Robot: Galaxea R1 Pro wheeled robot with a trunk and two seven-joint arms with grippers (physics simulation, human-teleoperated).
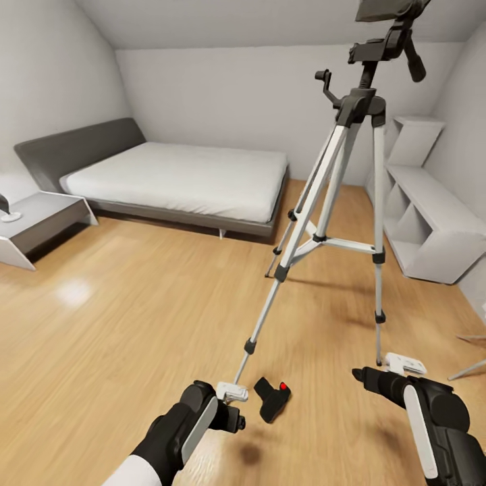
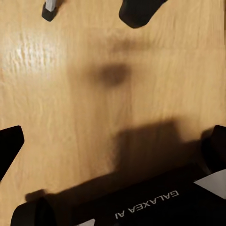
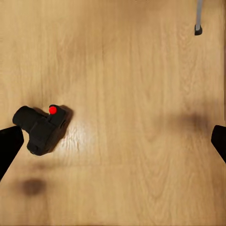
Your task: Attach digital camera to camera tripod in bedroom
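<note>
My left wrist carries the writing "GALAXEA AI" (image 2: pixel 146 205). The digital camera (image 1: pixel 273 398) lies on the floor (image 1: pixel 135 317) between my hands, beside a foot of the camera tripod (image 1: pixel 337 196). My left fingers (image 2: pixel 10 147) and right fingers (image 3: pixel 9 146) are spread wide, holding nothing.

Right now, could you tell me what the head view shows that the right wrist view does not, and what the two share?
Head view alone: the bed, the white shelf unit, the camera tripod at full height with its black head, and the left gripper. Right wrist view alone: nothing extra of note. Shared: the digital camera lying on the wood floor, one tripod foot, and the right gripper's fingers.
</note>
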